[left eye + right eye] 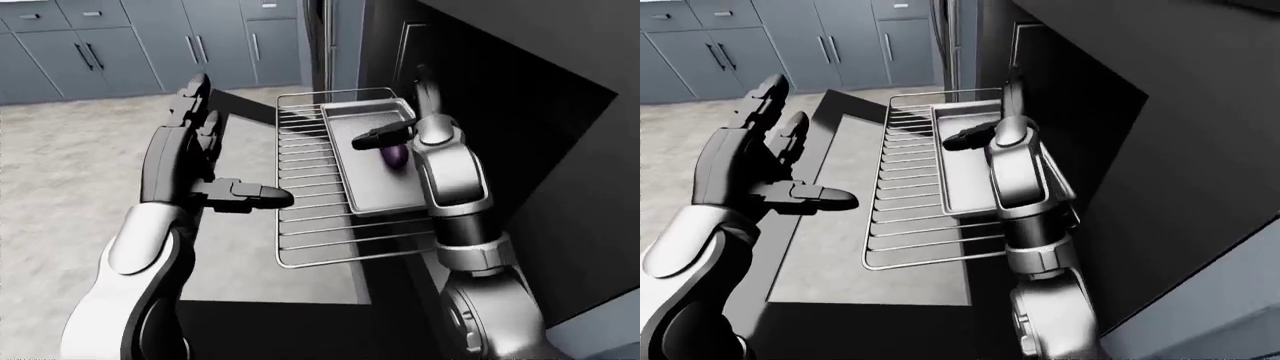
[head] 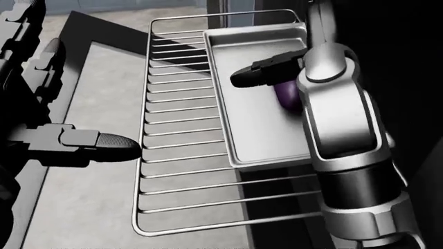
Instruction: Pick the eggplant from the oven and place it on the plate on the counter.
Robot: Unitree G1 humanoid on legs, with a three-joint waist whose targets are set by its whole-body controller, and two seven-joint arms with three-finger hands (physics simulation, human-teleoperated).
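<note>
The purple eggplant (image 2: 285,93) lies on a metal baking tray (image 2: 256,129). The tray sits on the wire rack (image 2: 187,171), which is pulled out over the open oven door (image 2: 83,171). My right hand (image 1: 405,112) hovers just above the eggplant. One dark finger (image 2: 266,70) points left over the tray, the other fingers are raised, and the hand is open. My forearm hides part of the eggplant. My left hand (image 1: 225,150) is open and empty, left of the rack, with its thumb (image 2: 104,144) near the rack's left edge. No plate shows.
The dark oven body (image 1: 520,150) fills the right side of the eye views. Grey cabinets (image 1: 150,52) line the top left above a pale floor (image 1: 60,165). The open door lies flat under and left of the rack.
</note>
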